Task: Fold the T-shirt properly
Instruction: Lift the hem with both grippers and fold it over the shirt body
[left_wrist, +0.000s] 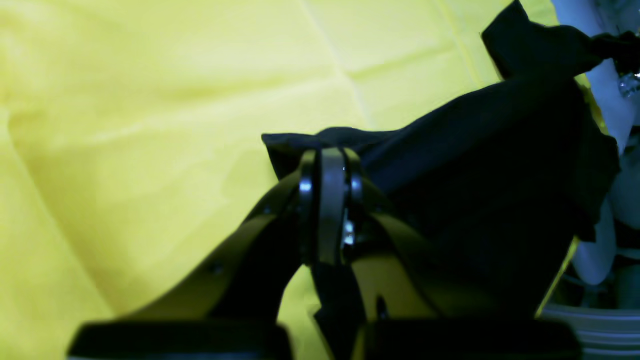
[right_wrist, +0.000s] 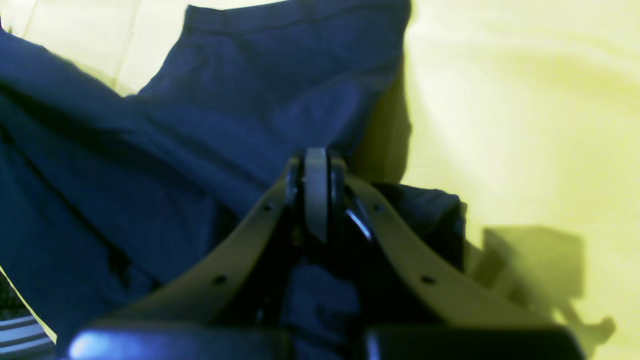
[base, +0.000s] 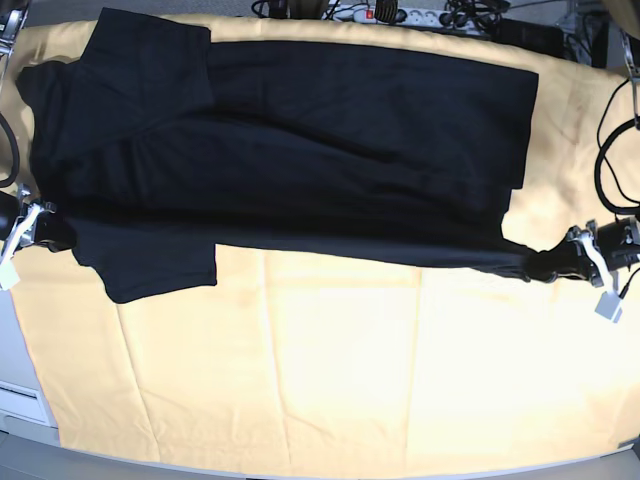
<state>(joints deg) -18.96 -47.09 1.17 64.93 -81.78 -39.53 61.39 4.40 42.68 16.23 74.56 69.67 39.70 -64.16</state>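
The black T-shirt lies lengthwise across the far half of the table, sleeves at the left in the base view. Its near edge is pulled taut between both grippers. My left gripper at the right of the base view is shut on the hem corner. In the left wrist view its closed fingertips pinch the T-shirt. My right gripper at the left of that view is shut on the fabric near the lower sleeve. The right wrist view shows the gripper clamped on the T-shirt.
A big pale yellow cloth covers the table under the shirt. A power strip and cables lie beyond the far edge. More cables hang at the right side. The table's front edge runs along the bottom.
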